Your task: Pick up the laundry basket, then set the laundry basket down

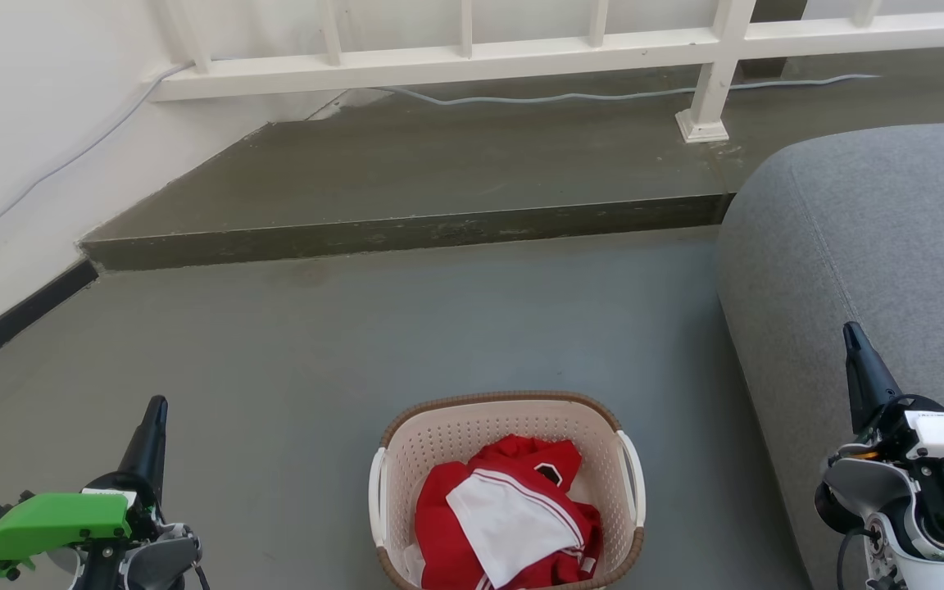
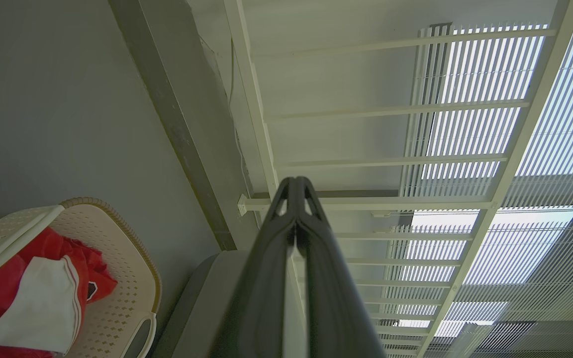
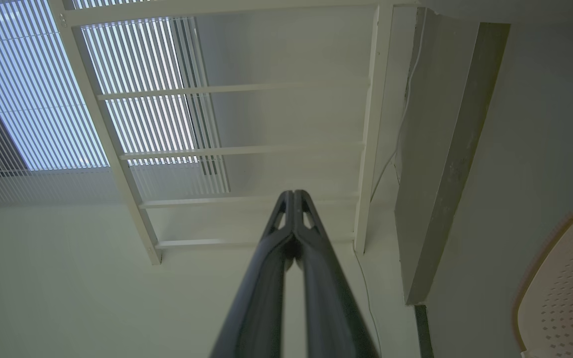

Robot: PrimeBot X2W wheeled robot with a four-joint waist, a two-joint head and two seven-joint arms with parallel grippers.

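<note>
Cream basket (image 1: 439, 442): sitting upright on the grey floor (image 1: 316, 344) at the bottom centre of the head view, its brown rim facing up and its lower edge running out of the picture.
Contents: red and white clothes (image 1: 505, 508) are lying crumpled inside, filling most of the bottom.
Handles: one white handle (image 1: 375, 496) is showing on the basket's left side and another (image 1: 634, 483) on its right. Nothing is gripping either.
Left pincer (image 1: 154, 410): hanging at the lower left of the head view, fingers pressing together and holding nothing, tips pointing up the picture.
Basket against left pincer: lying to this pincer's right, apart from it with bare floor between. In the left wrist view the basket (image 2: 117, 278) is showing at the lower left, off to the side of the closed pincer (image 2: 295, 186).
Right pincer (image 1: 851, 332): hanging at the right of the head view in front of the grey sofa (image 1: 873, 246), fingers meeting at the tips and gripping nothing.
Basket against right pincer: lying to this pincer's left and lower in the head view, not touching it. In the right wrist view the basket (image 3: 565, 278) is peeking in at the lower right edge, away from the closed pincer (image 3: 294, 195).
Sofa: standing just to the right of the basket.
Background: a raised step (image 1: 406, 164) and a white railing (image 1: 472, 57) are running across beyond the basket.
</note>
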